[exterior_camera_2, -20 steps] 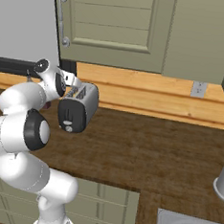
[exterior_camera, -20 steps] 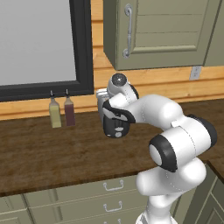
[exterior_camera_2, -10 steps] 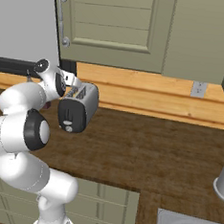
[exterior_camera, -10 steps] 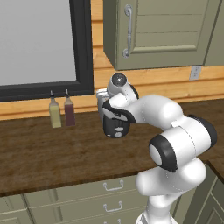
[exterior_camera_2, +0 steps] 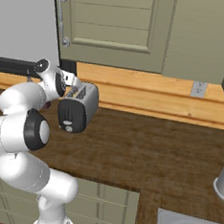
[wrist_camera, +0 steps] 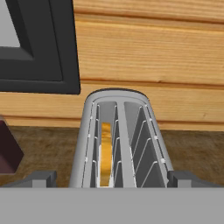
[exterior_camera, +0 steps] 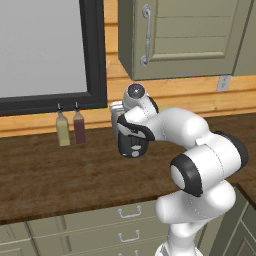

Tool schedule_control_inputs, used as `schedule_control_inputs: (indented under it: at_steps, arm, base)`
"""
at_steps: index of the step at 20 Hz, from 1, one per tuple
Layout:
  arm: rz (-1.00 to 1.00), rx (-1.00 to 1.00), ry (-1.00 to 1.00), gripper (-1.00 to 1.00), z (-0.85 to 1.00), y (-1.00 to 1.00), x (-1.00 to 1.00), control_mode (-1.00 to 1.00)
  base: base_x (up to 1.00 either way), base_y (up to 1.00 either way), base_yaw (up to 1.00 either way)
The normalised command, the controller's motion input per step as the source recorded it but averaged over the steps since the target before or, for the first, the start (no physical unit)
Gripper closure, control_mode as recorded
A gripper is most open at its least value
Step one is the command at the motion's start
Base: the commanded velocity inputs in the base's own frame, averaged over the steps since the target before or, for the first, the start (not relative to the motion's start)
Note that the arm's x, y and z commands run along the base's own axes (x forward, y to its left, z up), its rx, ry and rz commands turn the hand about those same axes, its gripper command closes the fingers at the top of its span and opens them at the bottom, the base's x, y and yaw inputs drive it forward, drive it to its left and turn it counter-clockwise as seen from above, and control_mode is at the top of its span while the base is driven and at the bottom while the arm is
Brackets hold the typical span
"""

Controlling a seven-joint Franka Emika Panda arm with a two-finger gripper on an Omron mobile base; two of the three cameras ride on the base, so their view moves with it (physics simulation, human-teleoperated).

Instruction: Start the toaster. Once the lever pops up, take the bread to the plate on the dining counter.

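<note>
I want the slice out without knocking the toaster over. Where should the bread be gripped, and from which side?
Probably by its top edge, coming straight down from above. The bread stands on edge deep in one slot of the toaster, walled by wire guides, so just that thin upper edge is reachable. The open pincer should close across the slice's flat faces.

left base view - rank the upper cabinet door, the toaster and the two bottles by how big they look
1. Upper cabinet door, by far the largest.
2. Toaster, though the arm hides part of it.
3. Yellow-green bottle and dark red bottle: they look alike in size, so no ranking between them.
</note>
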Motion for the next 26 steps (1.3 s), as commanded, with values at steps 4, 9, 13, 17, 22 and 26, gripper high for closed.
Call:
schedule_control_inputs:
  at_steps: [4, 9, 13, 17, 22, 26]
  arm:
    - [0.0, 0.0, 0.0, -1.0, 0.0, 0.0, 0.0, -1.0]
    - [0.0, 0.0, 0.0, -1.0, 0.0, 0.0, 0.0, -1.0]
    - [0.0, 0.0, 0.0, -1.0, 0.0, 0.0, 0.0, -1.0]
    - [0.0, 0.0, 0.0, -1.0, 0.0, 0.0, 0.0, -1.0]
    - [0.0, 0.0, 0.0, -1.0, 0.0, 0.0, 0.0, -1.0]
    - [0.0, 0.0, 0.0, -1.0, 0.0, 0.0, 0.0, -1.0]
  base:
    - [0.0, 0.0, 0.0]
    - [0.0, 0.0, 0.0]
    - [0.0, 0.0, 0.0]
    - [0.0, 0.0, 0.0]
    - [0.0, 0.0, 0.0]
    - [0.0, 0.0, 0.0]
